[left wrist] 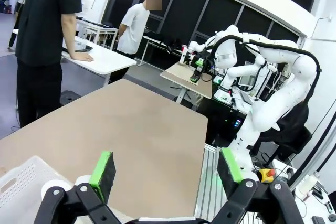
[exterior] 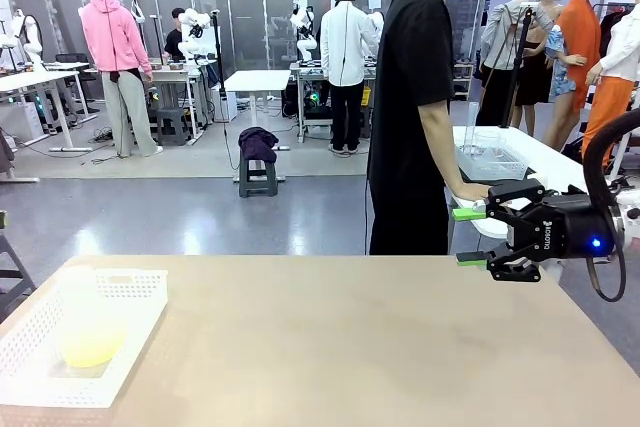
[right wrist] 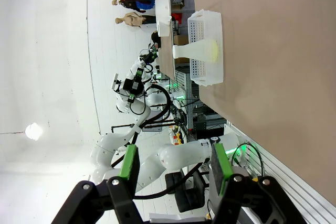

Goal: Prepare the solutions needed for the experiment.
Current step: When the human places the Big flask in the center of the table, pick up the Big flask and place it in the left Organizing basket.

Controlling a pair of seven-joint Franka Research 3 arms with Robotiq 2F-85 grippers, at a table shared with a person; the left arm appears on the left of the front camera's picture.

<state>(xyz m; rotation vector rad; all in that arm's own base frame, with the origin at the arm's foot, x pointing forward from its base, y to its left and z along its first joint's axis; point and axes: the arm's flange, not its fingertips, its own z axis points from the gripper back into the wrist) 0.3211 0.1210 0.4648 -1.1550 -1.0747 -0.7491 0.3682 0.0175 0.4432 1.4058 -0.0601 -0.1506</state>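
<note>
The solutions (exterior: 90, 344) show as pale yellow-green liquid in the bottom of a frosted conical flask (exterior: 82, 302). The flask stands upright in a white perforated basket (exterior: 135, 292) at the table's near left. The right wrist view shows the liquid (right wrist: 212, 50) in the flask (right wrist: 189, 51) far off. My right gripper (exterior: 468, 237) hovers at the table's far right edge, pointing left, open with nothing between its green pads. My left gripper (left wrist: 166, 174) is open and empty above the near left of the table, next to the basket's corner (left wrist: 18, 184).
A person in black (exterior: 410, 107) stands at the far side, one hand resting on a white side table (exterior: 545, 162) that carries a clear container (exterior: 490, 152). The tan tabletop (exterior: 350, 347) is bare between basket and right gripper. My left arm's white body (right wrist: 184, 156) is in the right wrist view.
</note>
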